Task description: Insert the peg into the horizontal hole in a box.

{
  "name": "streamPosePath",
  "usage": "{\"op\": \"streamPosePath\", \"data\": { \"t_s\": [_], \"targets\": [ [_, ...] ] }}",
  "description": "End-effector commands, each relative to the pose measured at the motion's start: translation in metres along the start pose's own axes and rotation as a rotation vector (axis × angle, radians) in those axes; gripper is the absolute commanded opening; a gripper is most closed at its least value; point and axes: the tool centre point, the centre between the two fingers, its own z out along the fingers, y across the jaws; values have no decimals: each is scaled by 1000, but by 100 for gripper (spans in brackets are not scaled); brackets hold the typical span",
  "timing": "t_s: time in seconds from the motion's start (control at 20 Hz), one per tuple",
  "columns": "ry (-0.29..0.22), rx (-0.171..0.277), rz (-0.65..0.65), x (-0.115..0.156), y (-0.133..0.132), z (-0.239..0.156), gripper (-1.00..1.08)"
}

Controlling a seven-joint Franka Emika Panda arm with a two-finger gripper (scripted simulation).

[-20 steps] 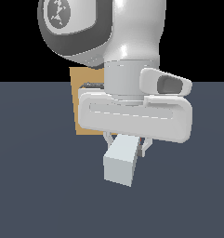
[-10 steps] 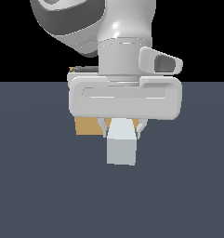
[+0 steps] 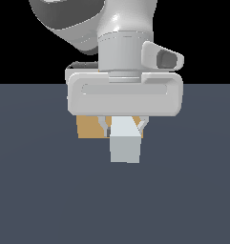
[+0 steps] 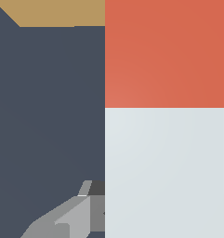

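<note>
My gripper (image 3: 124, 127) is shut on the peg (image 3: 124, 142), held level above the dark floor. In the exterior view the peg's pale grey-white end faces the camera. The wrist view shows the peg's pale half (image 4: 164, 172) and its red-orange end (image 4: 164, 53), which points toward the tan box (image 4: 57, 13). In the exterior view the box (image 3: 90, 127) stands behind the gripper and is mostly covered by the hand. The hole is hidden in both views.
The dark grey-blue floor (image 3: 40, 190) spreads all around. The white gripper body (image 3: 124, 93) and arm fill the upper middle of the exterior view. Nothing else stands on the floor.
The arm has swung toward the exterior view's left and turned, so the hand now covers most of the box. The peg now points end-on at the camera.
</note>
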Motion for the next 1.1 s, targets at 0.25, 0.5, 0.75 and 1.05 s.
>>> {"op": "streamPosePath", "data": {
  "t_s": [0.25,0.5,0.75,1.05],
  "targets": [
    [-1,-9,-4,-1,3,-5,-100],
    [-1,-3,-4,0,1,-2,-100],
    [-1,-4,-4,15,1,-3,-100],
    [-1,-6,-4,59,0,-4,-100]
  ]
}}
